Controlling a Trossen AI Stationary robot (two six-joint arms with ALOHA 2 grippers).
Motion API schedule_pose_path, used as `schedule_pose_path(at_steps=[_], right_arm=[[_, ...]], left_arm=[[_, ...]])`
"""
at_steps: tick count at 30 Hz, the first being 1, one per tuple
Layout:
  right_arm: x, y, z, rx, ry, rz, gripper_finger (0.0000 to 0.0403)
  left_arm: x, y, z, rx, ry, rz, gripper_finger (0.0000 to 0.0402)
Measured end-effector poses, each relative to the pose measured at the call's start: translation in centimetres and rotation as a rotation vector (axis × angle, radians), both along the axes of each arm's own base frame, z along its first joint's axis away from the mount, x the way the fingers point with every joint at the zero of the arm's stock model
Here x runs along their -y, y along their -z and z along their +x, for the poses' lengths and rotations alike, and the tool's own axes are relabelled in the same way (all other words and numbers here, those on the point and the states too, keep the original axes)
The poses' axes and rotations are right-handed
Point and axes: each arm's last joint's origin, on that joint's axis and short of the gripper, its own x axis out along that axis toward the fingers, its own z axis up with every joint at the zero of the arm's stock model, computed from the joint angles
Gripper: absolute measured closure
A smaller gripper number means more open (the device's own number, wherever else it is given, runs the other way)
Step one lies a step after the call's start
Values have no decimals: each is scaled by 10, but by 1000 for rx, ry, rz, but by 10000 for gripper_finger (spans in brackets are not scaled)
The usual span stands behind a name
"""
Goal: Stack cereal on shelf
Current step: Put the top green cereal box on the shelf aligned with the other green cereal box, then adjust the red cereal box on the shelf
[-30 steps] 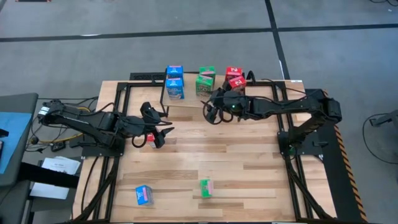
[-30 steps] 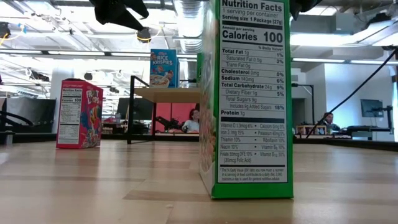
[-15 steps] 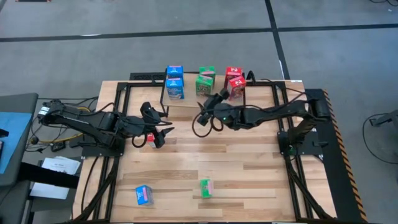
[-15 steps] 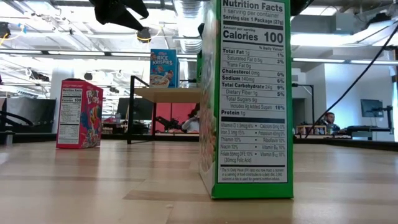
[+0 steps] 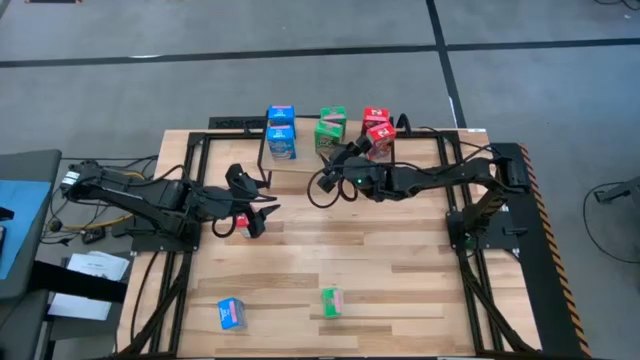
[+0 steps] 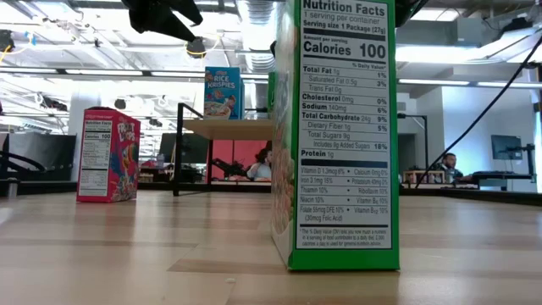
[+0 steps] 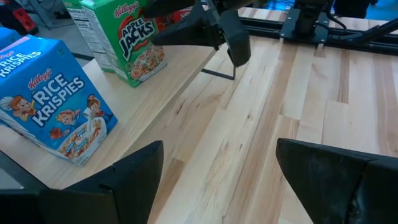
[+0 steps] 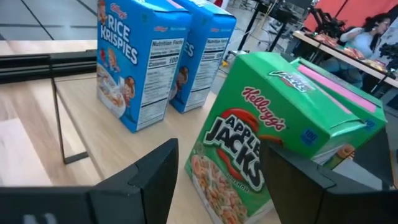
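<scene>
Cereal boxes point(image 5: 331, 131) crowd the shelf point(image 5: 300, 160), so the right hand point(image 5: 327, 178), released and empty just beside the green ones, could topple them. Left hand point(image 5: 262, 217) hovers over a red box point(image 5: 241, 222), fingers apparently spread.

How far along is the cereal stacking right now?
Six boxes are on the shelf: a blue pair, a green pair, a red pair. Nothing is gripped: the open left gripper hangs over a red box, the open right gripper is at the shelf. That red box, a blue box and a green box on the table are left.
</scene>
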Motion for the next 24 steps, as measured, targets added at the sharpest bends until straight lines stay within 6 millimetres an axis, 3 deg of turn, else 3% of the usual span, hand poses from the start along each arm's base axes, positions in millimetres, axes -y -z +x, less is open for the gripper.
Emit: schedule_pose_path(at_steps=[18, 24], right_arm=[[1, 1, -2, -22, 78, -24, 154], [-14, 0, -1, -16, 35, -25, 154]], left_arm=[[0, 0, 0, 0, 0, 0, 99], [0, 0, 0, 2, -2, -4, 99]])
